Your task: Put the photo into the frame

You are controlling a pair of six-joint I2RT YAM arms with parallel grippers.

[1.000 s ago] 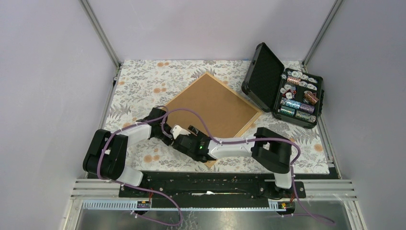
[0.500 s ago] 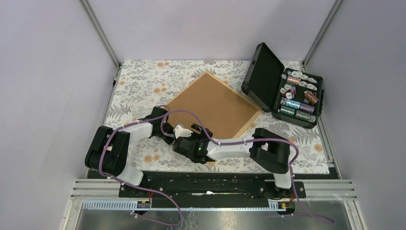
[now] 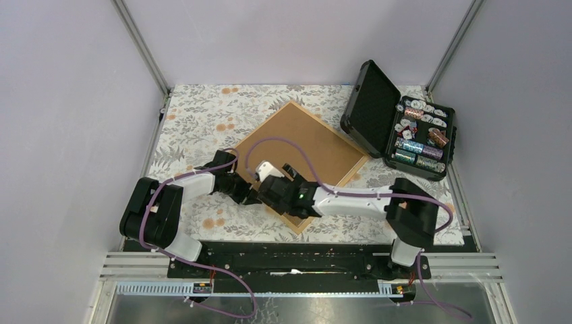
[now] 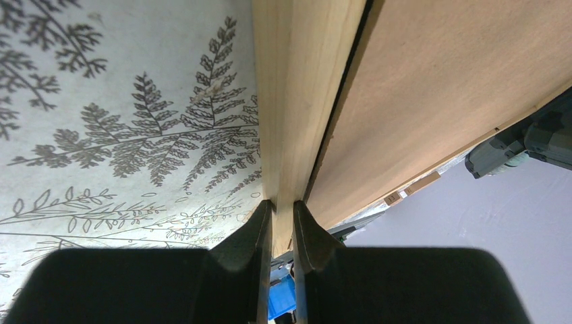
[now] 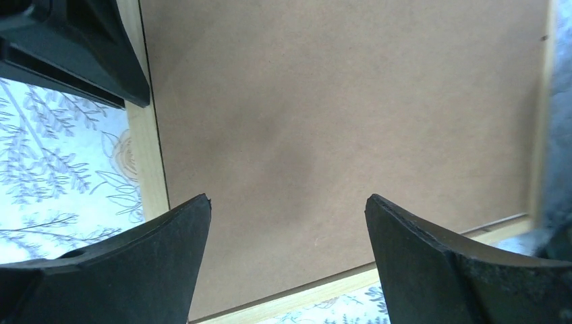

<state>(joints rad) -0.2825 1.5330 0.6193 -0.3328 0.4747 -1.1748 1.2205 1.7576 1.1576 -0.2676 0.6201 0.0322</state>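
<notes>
You see pale lilac walls (image 3: 290, 34) filling the top and both sides of the overhead view, evenly lit. Aluminium posts (image 3: 140, 44) slant up at upper left and upper right. The table cloth (image 3: 195, 111) in the middle is printed with grey ferns and orange flowers (the ferns loom large in the left wrist view). Along the bottom lie aluminium rails (image 3: 135, 266) and a brushed metal sheet (image 3: 324, 304).

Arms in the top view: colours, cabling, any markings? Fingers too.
The left arm and right arm match: chunky black joint housings with white links between them. A purple cable runs along each in loose loops. A green light glows near the right wrist. No printed markings are legible. The left fingers and right fingers are plain black wedges tapering to narrow tips.
</notes>
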